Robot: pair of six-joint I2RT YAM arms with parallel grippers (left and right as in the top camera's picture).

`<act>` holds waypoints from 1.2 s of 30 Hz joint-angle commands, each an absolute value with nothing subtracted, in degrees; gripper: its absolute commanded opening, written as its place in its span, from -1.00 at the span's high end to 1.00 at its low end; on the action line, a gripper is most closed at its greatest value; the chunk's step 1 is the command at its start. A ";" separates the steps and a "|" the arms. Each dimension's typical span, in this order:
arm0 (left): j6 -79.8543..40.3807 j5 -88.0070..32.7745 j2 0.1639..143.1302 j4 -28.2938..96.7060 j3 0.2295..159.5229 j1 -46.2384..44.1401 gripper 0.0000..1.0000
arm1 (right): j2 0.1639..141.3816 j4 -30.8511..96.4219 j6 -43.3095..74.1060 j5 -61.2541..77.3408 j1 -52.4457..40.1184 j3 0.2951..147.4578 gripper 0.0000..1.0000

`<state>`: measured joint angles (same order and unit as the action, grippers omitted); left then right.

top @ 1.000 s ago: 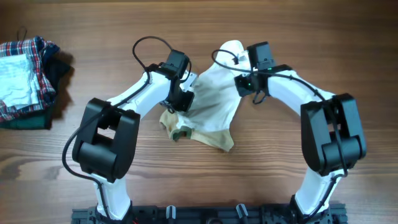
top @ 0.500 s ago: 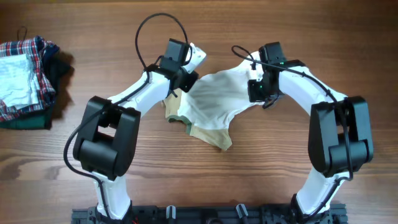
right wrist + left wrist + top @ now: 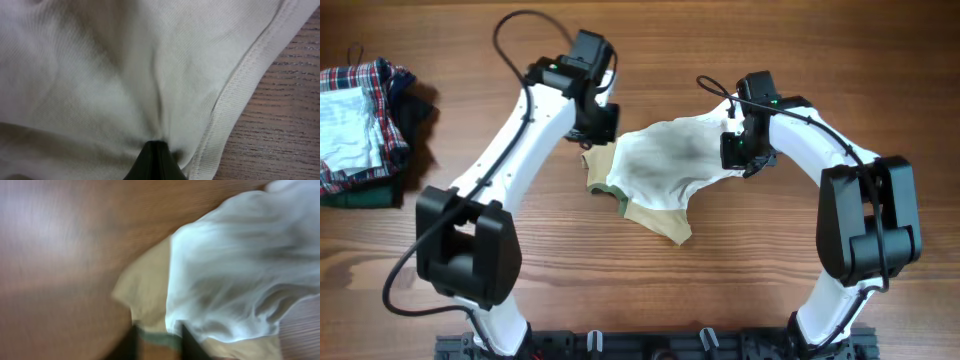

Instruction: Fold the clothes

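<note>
The clothes (image 3: 665, 165) are a small white garment with a tan lower part and an olive-green edge, lying spread on the wooden table. My left gripper (image 3: 597, 138) hovers at the garment's upper left edge. In the blurred left wrist view its fingers (image 3: 160, 342) are apart over the green trim, with the white fabric (image 3: 235, 270) to the right. My right gripper (image 3: 739, 160) is at the garment's right edge. In the right wrist view it (image 3: 157, 150) is shut, pinching the white fabric (image 3: 125, 65) near the stitched hem.
A stack of clothes (image 3: 360, 130) sits at the table's far left: red-and-blue plaid, white cloth and a dark green folded piece. Bare wood table (image 3: 800, 270) surrounds the garment.
My left gripper has let go of the garment's upper left corner and drawn back to the left. The garment has been pulled out wider and flatter. My right gripper still holds its edge.
</note>
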<state>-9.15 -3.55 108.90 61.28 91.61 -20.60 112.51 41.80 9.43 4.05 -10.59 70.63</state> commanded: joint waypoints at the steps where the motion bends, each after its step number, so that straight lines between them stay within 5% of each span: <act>1: -23.94 -11.60 108.71 62.67 90.59 -15.46 -0.04 | 115.70 40.64 9.02 3.40 -10.31 67.85 0.90; 3: -27.77 -15.11 108.71 62.15 90.06 -11.64 -0.24 | 115.70 40.21 8.99 3.40 -10.31 67.85 0.90; 13: -44.21 -34.26 108.77 39.31 70.50 -3.03 -0.23 | 115.70 39.51 8.95 3.40 -10.31 67.85 0.89; 36: -56.40 -31.42 108.88 23.70 60.25 -3.16 -0.27 | 115.70 39.70 8.95 3.40 -10.31 67.85 0.89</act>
<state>-54.92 -31.97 108.88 24.12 60.93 -3.38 112.25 40.84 9.37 4.45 -10.55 70.11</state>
